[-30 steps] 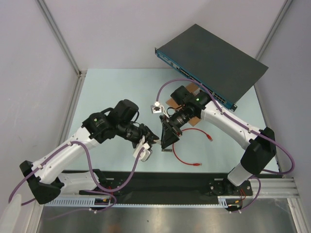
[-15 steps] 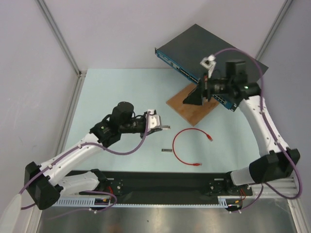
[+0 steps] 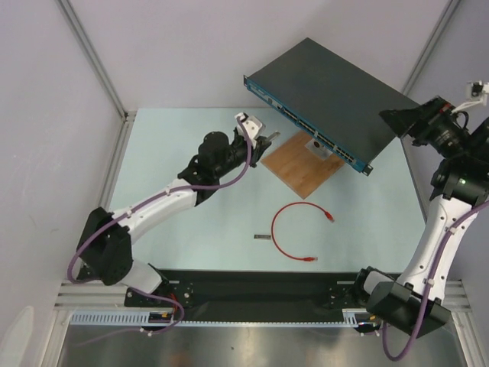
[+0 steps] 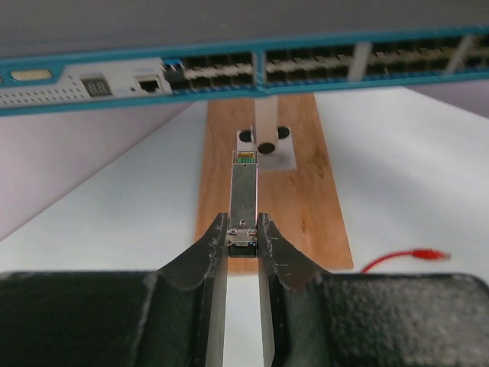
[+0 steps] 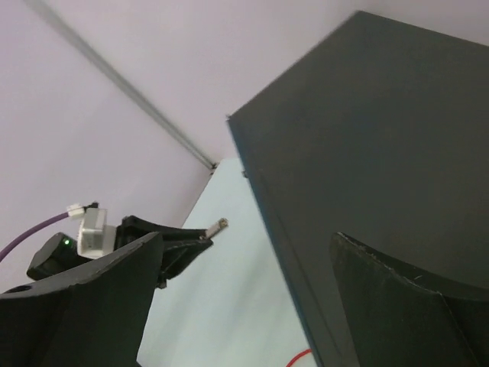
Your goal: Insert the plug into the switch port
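Observation:
The red patch cable (image 3: 276, 237) lies loose on the table with a plug (image 3: 330, 217) at each end, and no gripper touches it. One red plug (image 4: 424, 253) shows at the right of the left wrist view. My left gripper (image 3: 263, 140) (image 4: 243, 225) is shut on a small grey metal piece (image 4: 244, 187), the plug. It is held level, pointing at the switch ports (image 4: 306, 65) in the teal front face of the dark switch (image 3: 336, 92). My right gripper (image 3: 397, 121) (image 5: 246, 237) hangs open and empty above the switch's right end.
A brown wooden board (image 3: 302, 164) lies under the switch's front edge and carries a small metal bracket (image 4: 266, 141). A second small grey metal piece (image 3: 262, 237) lies on the table left of the cable. Grey walls stand on both sides.
The right arm swung from the table's middle up and right over the switch, and its gripper opened. The left arm carried the grey metal piece forward to the switch's front face.

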Tool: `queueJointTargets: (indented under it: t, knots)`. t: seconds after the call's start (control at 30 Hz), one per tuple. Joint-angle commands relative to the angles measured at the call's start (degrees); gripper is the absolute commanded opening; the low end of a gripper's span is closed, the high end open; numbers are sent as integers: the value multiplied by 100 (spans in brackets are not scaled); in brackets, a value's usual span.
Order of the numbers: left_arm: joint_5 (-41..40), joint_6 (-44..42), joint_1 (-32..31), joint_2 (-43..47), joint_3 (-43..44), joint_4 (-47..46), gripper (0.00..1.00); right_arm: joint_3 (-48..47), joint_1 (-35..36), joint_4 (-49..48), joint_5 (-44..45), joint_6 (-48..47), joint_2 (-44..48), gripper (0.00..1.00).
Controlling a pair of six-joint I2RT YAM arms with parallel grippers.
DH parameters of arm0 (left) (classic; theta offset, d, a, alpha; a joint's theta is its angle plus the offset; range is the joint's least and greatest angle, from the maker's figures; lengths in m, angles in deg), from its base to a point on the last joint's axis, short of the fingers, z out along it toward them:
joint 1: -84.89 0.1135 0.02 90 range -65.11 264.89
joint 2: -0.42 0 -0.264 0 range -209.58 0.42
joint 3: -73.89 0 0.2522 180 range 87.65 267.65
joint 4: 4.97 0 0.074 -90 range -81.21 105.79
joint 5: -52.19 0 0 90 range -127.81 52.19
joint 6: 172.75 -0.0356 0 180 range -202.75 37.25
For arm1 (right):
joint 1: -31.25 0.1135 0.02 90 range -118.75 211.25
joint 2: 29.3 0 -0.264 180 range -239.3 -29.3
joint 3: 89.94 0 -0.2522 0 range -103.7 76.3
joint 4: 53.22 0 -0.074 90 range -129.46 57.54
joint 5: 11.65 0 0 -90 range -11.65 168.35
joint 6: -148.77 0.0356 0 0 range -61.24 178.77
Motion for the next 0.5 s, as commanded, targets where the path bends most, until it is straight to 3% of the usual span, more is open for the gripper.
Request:
queueJointTargets:
  t: [0.0,0.2,0.47]
  knots:
    - [84,400,258,-277,644,-573,0,319,-682,419,-383,575,-155,96]
    - [673,313,338,-656,829,-793,0,591,-991,1676,-437,-399,-374,92]
    - [515,110,382,-1235,1540,-416,0,1479,-886,985,-340,126,-366,94]
